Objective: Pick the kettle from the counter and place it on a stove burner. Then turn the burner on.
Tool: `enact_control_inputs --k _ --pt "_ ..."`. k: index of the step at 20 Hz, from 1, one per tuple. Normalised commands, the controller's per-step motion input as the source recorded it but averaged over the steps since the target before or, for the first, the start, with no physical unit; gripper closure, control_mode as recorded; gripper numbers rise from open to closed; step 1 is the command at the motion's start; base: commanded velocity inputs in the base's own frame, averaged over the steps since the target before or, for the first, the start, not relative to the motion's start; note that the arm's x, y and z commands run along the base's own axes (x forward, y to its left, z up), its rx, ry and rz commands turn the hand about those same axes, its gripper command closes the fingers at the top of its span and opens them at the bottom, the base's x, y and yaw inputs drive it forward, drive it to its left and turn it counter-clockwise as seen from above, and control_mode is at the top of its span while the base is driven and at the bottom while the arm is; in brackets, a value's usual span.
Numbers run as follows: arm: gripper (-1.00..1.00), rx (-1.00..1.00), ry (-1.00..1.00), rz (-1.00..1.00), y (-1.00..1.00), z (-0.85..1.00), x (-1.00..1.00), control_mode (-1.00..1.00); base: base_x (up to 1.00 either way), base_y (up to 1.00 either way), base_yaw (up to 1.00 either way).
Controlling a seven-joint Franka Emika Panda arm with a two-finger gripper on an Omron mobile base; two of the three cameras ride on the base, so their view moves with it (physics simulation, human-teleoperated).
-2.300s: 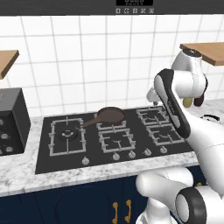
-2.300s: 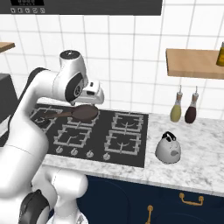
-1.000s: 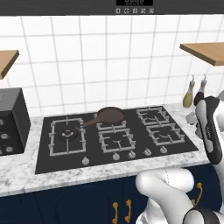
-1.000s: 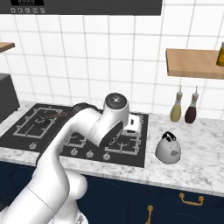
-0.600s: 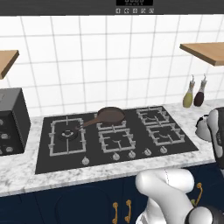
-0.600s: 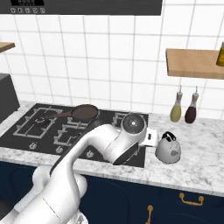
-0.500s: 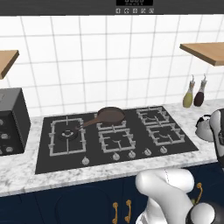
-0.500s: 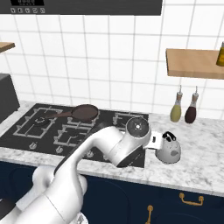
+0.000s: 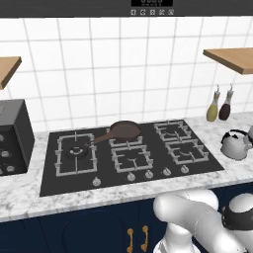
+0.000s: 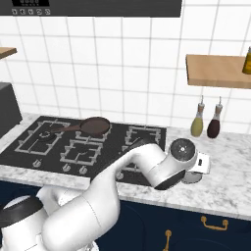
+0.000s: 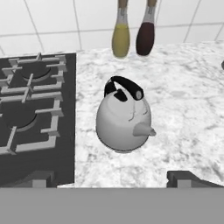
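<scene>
A glossy white robot arm [image 10: 142, 171] built of rounded, bulbous segments, with dark grey bands at its joints, a round dark grey cap on the wrist at three o'clock, and two small dark finger tips [image 11: 183, 177].

Kettle [image 11: 124, 121] on counter [image 11: 188, 109], right of cooktop [image 11: 30, 118].

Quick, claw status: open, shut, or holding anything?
Claw: open, holding nothing; it hangs over the kettle, which sits on the counter.
</scene>
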Motion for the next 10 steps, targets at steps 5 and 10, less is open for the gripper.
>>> enact_control_inputs --k 5,10 --pt "-1.00 0.00 0.01 0.00 -0.34 -0.01 0.33 -1.00 0.00 0.00 0.00" --pt "-1.00 0.02 0.00 0.00 -0.11 -0.08 0.35 -1.00 0.00 0.00 0.00"
